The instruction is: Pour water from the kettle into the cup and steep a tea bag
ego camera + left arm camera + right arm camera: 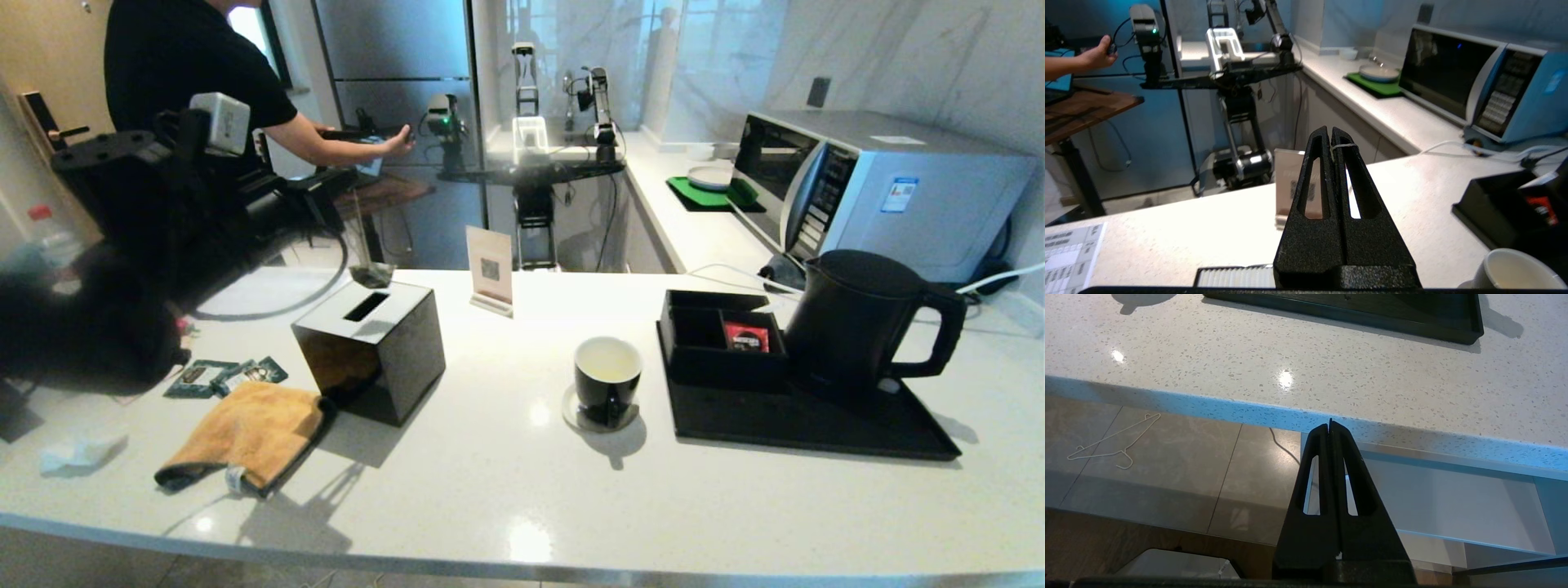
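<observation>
Two arms to report. My left gripper is raised over the tissue box, pinched tight on the string of the tea bag, which dangles just above the slot. Further right the cup stands on its coaster, pale water inside. Beyond it the kettle sits on the black tray. My right gripper hangs closed and empty above the counter edge.

Kitchen: stone counter, microwave, kettle.
</observation>
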Motion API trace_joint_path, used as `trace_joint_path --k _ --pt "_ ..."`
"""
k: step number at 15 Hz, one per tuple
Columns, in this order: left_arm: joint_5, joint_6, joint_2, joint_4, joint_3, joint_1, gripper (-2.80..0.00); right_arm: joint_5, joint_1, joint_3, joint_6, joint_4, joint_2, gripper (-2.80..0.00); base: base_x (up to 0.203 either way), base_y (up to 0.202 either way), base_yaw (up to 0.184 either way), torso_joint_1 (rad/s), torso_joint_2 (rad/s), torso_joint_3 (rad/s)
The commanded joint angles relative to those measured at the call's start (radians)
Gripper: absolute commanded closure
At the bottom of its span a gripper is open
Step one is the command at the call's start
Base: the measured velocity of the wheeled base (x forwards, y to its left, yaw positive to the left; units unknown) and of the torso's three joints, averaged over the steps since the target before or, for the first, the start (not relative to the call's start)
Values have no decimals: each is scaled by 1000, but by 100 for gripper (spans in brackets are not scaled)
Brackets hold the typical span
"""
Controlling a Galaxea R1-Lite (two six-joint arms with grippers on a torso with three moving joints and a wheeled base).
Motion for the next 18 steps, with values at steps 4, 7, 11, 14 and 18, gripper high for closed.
trace_joint_path --k 4,7,11,14,18 --pt "-30 51 38 8 -13 18 0 0 0 0 -1 0 1 0 0 0 0 0 0 0" --pt "-41 69 51 52 -57 49 0 0 0 0 -1 0 1 0 0 0 0 0 0 0" --pt "-40 93 62 134 -152 53 0 0 0 0 -1 0 1 0 0 0 0 0 0 0" --pt "-41 111 62 184 -195 59 0 0 0 0 -1 0 1 0 0 0 0 0 0 0" --pt "-42 110 61 233 -230 83 0 0 0 0 -1 0 1 0 0 0 0 0 0 0"
